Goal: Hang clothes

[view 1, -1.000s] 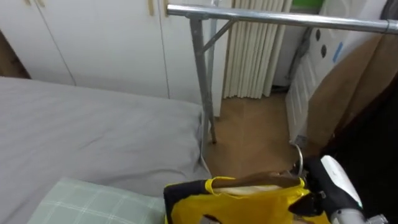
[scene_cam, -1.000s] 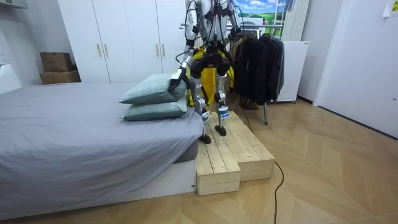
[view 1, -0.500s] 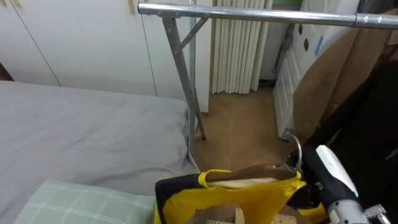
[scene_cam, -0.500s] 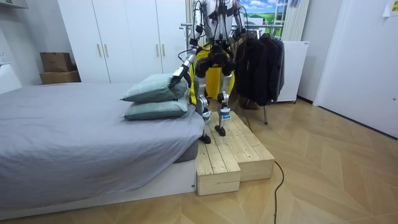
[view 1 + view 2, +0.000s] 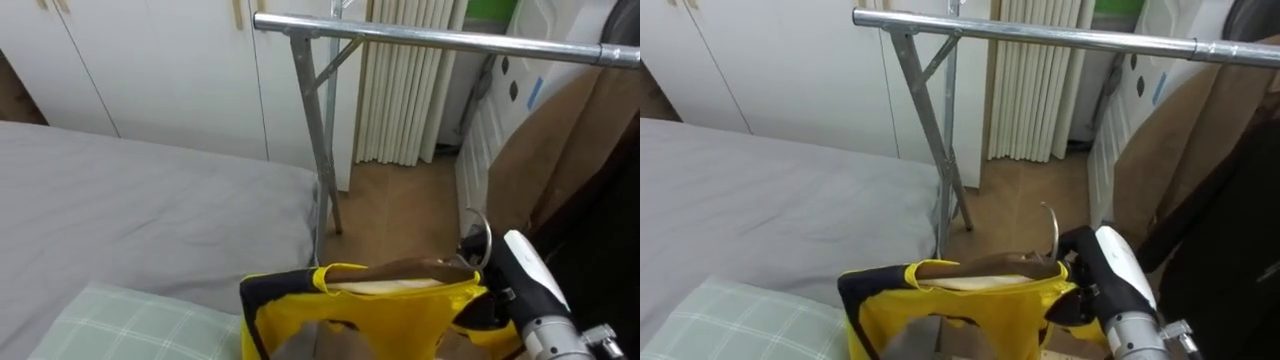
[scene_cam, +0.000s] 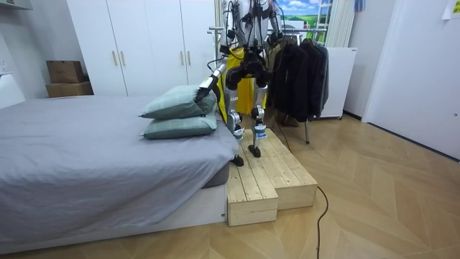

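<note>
Room view: wooden platform (image 6: pixel 273 176) underfoot, grey bed (image 5: pixel 150 200) beside; coats (image 6: pixel 298 72) crowd the clothes rail (image 5: pixel 440 40) ahead, my right hand (image 5: pixel 515 277) clasps the hanger (image 5: pixel 400 270) of a yellow shirt (image 5: pixel 400 312).

The shirt (image 5: pixel 370 315) is cut off by the near edge. It partly hides the right hand (image 5: pixel 525 275). The rail (image 5: pixel 450 40) runs out right.
</note>
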Tool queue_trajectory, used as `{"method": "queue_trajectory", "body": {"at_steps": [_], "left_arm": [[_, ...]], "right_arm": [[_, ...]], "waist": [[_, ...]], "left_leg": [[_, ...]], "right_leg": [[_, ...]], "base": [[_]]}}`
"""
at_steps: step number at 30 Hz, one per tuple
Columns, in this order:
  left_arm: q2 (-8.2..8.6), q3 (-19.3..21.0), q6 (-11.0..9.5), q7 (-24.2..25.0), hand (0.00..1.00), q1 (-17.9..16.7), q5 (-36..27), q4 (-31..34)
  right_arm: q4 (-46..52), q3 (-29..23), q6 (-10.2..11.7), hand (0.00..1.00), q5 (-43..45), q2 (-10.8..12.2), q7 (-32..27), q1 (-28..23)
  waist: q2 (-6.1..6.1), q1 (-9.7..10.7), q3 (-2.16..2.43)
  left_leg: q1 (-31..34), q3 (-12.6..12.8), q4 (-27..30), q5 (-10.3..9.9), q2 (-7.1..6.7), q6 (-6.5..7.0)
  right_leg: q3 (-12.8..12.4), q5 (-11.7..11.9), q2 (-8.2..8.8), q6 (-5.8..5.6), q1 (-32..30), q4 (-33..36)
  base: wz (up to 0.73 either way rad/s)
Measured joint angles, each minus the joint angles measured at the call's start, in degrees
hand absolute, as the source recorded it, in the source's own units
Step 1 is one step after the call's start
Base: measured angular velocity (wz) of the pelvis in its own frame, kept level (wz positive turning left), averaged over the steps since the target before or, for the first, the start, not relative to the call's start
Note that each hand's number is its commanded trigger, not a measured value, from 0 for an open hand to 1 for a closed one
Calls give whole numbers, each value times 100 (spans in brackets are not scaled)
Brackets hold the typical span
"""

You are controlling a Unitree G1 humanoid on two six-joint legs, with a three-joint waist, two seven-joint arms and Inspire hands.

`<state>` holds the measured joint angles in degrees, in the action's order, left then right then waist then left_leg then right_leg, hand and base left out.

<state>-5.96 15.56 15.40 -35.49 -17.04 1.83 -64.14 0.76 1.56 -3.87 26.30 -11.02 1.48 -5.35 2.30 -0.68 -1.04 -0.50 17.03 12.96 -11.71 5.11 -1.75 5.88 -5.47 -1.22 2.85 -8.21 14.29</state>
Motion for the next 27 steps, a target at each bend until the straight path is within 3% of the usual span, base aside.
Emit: {"method": "queue_trajectory", "body": {"at_steps": [14, 19, 27], "left_arm": [[-20, 2, -58, 10, 0, 24, 8, -1], [-65, -3, -219, 51, 0, 26, 10, 0], [-168, -3, -445, 132, 0, 0, 10, 6]], "right_arm": [[5, -13, 0, 100, -263, -55, 238, 630], [-10, -52, 0, 100, -779, -72, 362, 659], [-288, -54, 1, 100, -1939, -240, 448, 959]], "waist": [[60, -221, 41], [99, -357, 63], [241, -502, 14]], "left_leg": [[-26, -75, -62, 27, 7, -17], [-34, -196, -60, 28, 0, -18], [-90, -360, -121, 44, -9, -43]], "right_leg": [[87, -6, 12, 6, 99, 4], [218, -5, 30, 6, 188, -63], [406, -41, 86, 12, 325, -153]], "base": [[2], [12], [10]]}}
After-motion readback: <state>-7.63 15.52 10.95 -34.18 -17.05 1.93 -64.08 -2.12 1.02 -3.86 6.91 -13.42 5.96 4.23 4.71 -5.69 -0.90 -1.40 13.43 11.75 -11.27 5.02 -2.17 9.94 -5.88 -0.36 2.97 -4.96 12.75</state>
